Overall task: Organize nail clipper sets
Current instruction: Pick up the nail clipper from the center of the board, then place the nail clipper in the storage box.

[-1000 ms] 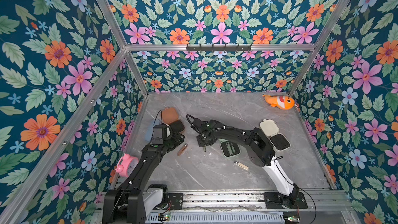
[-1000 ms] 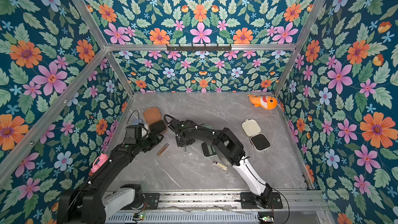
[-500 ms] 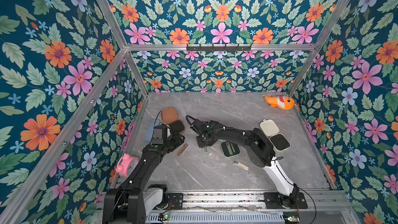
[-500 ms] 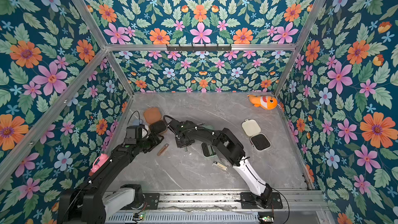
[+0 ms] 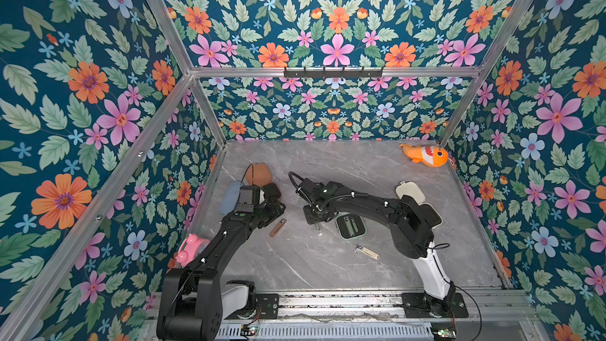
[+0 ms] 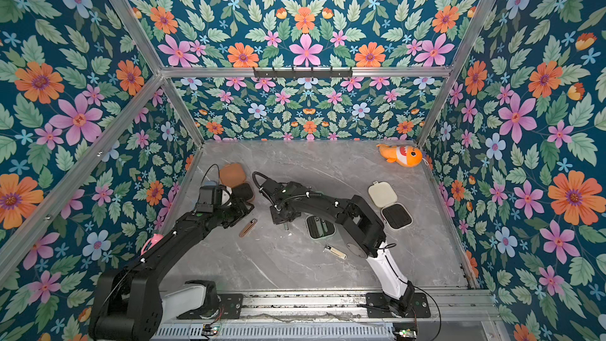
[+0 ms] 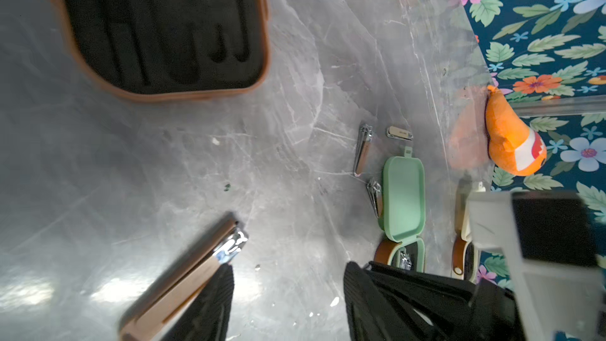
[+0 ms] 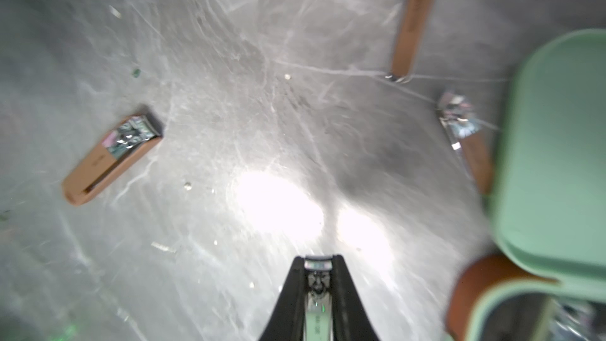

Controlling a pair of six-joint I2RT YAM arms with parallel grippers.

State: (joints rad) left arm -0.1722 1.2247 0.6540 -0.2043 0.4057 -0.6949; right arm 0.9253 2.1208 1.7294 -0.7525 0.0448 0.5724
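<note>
Right hand point(image 8: 317, 262) has closed on a mint clipper point(image 8: 317, 287), far from walls point(image 5: 511, 172); left hand point(image 7: 288, 270) half-open, empty.

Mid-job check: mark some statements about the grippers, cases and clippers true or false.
The right gripper is shut on a small pale-green clipper. True.
The brown case is closed. False: it lies open, black tray showing.
The left gripper holds the brown-handled clipper. False: it is open; that clipper lies on the table beside it.
The cream case lies open. True.
The orange fish toy sits mid-table. False: it lies in a far corner.
</note>
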